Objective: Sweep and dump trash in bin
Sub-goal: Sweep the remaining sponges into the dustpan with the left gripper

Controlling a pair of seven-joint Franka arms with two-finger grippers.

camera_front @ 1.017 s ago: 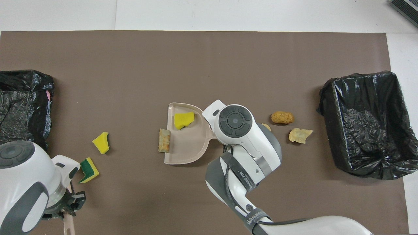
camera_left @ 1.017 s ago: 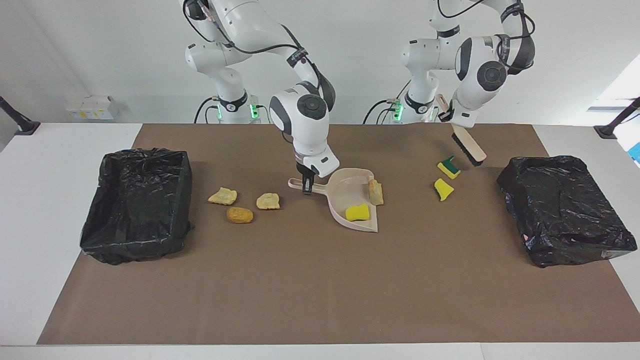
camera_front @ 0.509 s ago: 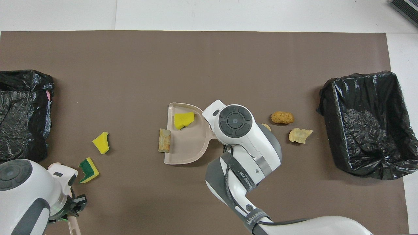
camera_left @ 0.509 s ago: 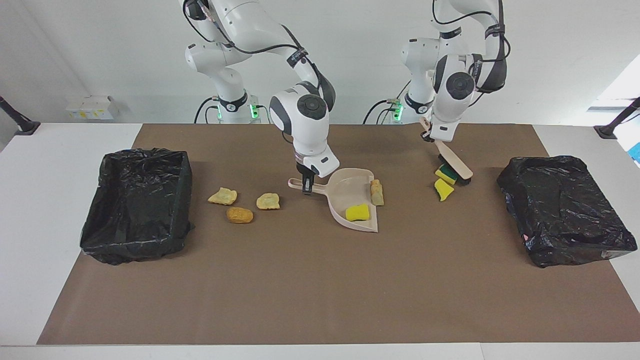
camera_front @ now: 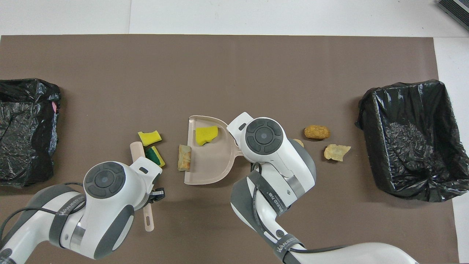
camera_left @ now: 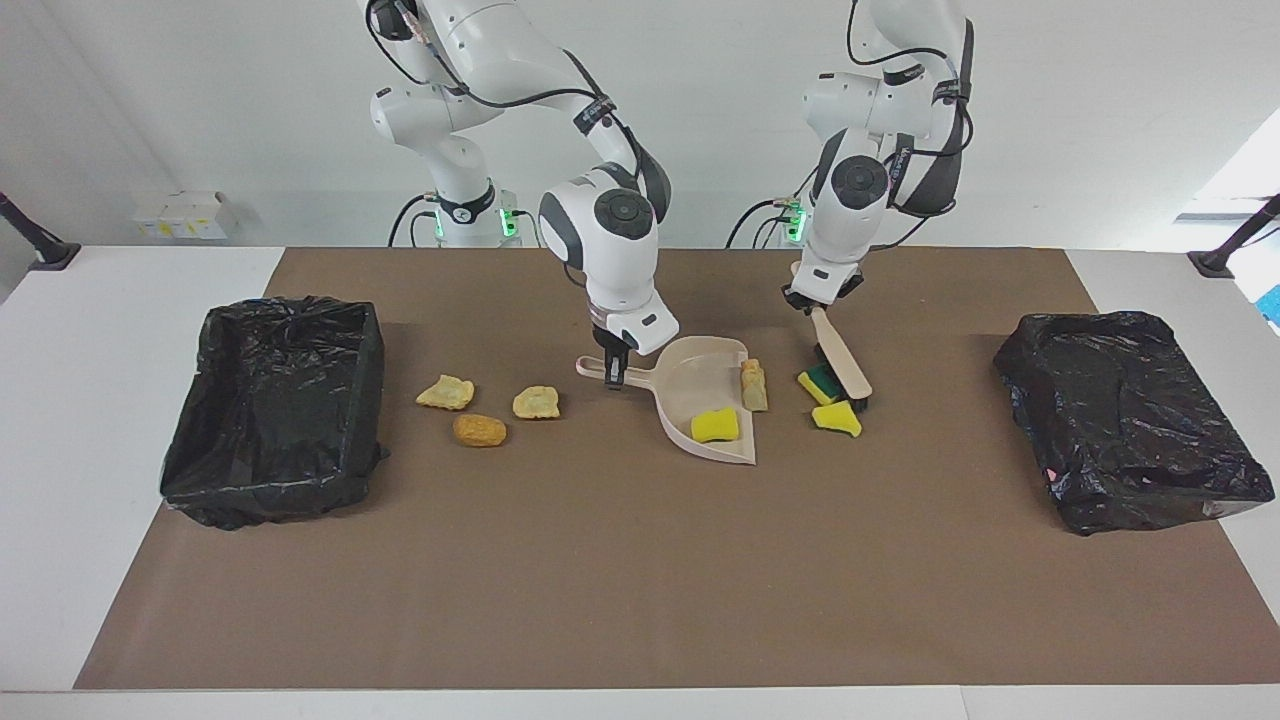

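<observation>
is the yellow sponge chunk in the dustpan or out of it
In. The yellow sponge chunk lies inside the dustpan; a tan bread scrap sits at its open edge.

Robot lab: two bench-mounted arms

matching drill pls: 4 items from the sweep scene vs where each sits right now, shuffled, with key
Items:
1. plain yellow sponge chunk
2. green-layered sponge chunk
3. golden-brown bread piece
4. brush

Places:
A. held by the left gripper, bristles down on the mat
B. inside the dustpan
C. against the brush bristles, outside the dustpan's mouth
D. on the mat between the dustpan handle and the open bin

Pairs: 1-B, 2-C, 3-D, 4-A
</observation>
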